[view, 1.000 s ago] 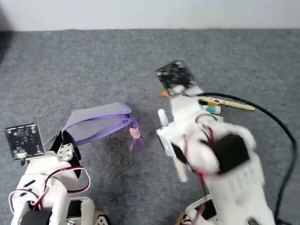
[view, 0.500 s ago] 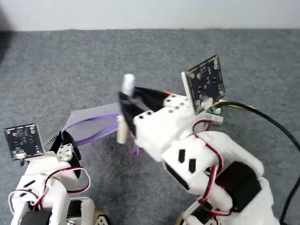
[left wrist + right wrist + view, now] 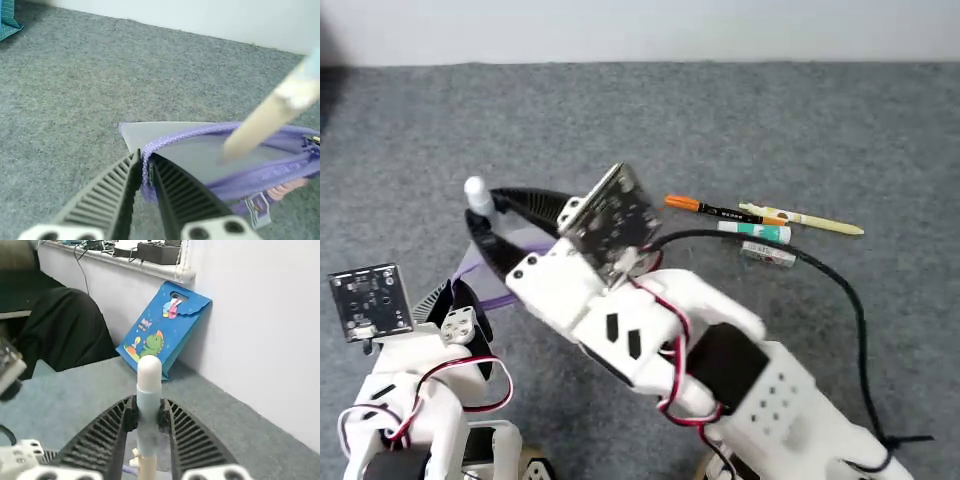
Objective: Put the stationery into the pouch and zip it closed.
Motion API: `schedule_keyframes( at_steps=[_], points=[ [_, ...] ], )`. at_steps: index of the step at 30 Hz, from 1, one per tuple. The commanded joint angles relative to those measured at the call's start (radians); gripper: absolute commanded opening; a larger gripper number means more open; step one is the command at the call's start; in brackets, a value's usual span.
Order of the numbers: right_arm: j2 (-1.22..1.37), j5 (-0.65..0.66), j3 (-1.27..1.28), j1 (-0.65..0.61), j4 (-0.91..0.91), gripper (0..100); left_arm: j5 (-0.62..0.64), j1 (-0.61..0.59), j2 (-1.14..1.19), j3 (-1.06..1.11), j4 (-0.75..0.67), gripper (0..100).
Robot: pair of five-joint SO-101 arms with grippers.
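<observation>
- High view, writing: print on the loose stationery too small to read.
- High view, change: compare with one second ago. Right arm then above the loose stationery, now across over the pouch (image 3: 470, 268). Left arm in the same place.
- High view, count: two arms, one pouch, five stationery items.
  - Pouch on the grey carpet (image 3: 770, 120), at the left gripper (image 3: 455, 290).
  - One white-capped pen (image 3: 477, 197) clamped in the right gripper (image 3: 480, 208), above the pouch.
  - Four items loose and well apart from the pouch: orange-tipped pen (image 3: 705, 208), yellow pen (image 3: 810, 218), white-and-teal pen (image 3: 755, 231), clear item (image 3: 767, 254).
- Left wrist view, writing: one small label tag (image 3: 257, 215) on the pouch, print not legible; one pink pull (image 3: 285, 189) beside it.
- Left wrist view, state: left gripper pinched almost fully closed on the purple zipper edge at one end of the pouch. Mouth open, grey lining visible. Pen tip slanted over the lining; contact not determinable.
- Right wrist view, writing: one blue gift bag (image 3: 162, 327) against the wall, with a cartoon dinosaur; no legible text.
- Right wrist view, state: right gripper closed tight on both sides of the white-capped pen, cap above the fingertips.
</observation>
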Motion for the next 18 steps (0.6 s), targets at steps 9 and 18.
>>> schedule_keyframes(
  at_steps=[9,18],
  points=[
    [-0.064,0.068,0.097,-0.007,0.067,22.5,0.011,-0.008,0.018,-0.019,0.003,1],
    [-0.182,-0.025,0.054,0.084,0.209,6.8,0.011,-0.008,0.017,-0.005,0.002,1]
  ],
)
